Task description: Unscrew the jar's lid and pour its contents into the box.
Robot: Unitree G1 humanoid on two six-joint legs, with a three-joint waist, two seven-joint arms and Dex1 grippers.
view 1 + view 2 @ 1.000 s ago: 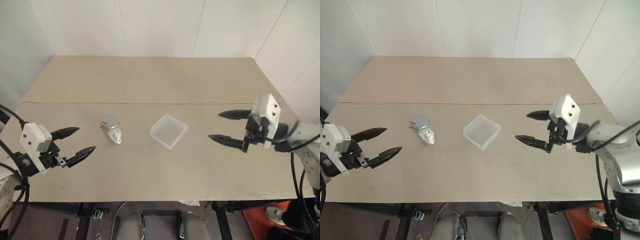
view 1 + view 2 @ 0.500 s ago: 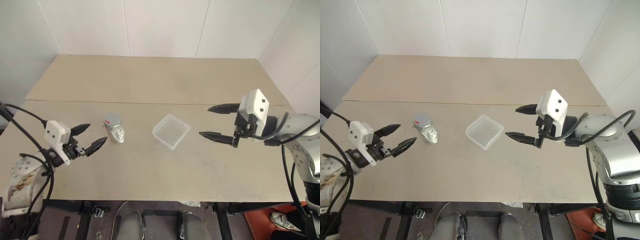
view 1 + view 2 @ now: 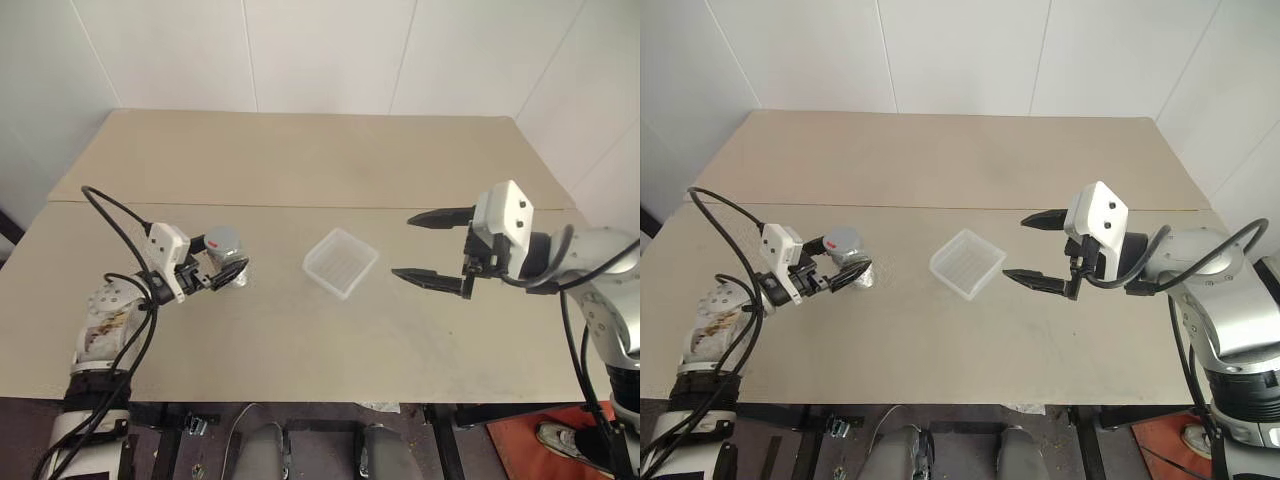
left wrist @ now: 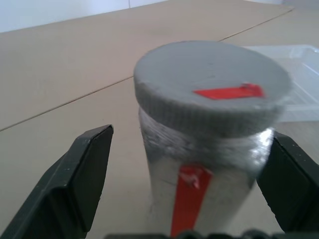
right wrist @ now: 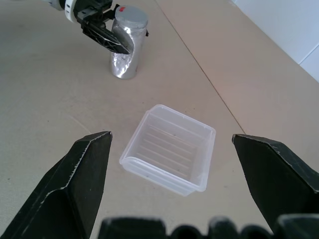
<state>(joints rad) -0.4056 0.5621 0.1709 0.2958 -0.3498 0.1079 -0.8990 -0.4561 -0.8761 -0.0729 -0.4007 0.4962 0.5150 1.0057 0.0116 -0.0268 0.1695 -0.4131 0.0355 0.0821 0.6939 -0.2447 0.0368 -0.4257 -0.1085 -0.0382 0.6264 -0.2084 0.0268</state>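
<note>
Silvery plastic is what you are closing on: the jar is standing upright left of the box between your left gripper's spread jaws, right gripper also gaping, and an off-centre squeeze is risking tipping it.

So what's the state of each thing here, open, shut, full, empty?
Jar: upright on the table, between the left gripper's open jaws, not yet squeezed.
Lid: on the jar.
Box: open-topped, looks empty.
Right gripper: jaws open, holding nothing, beside the box.
</note>
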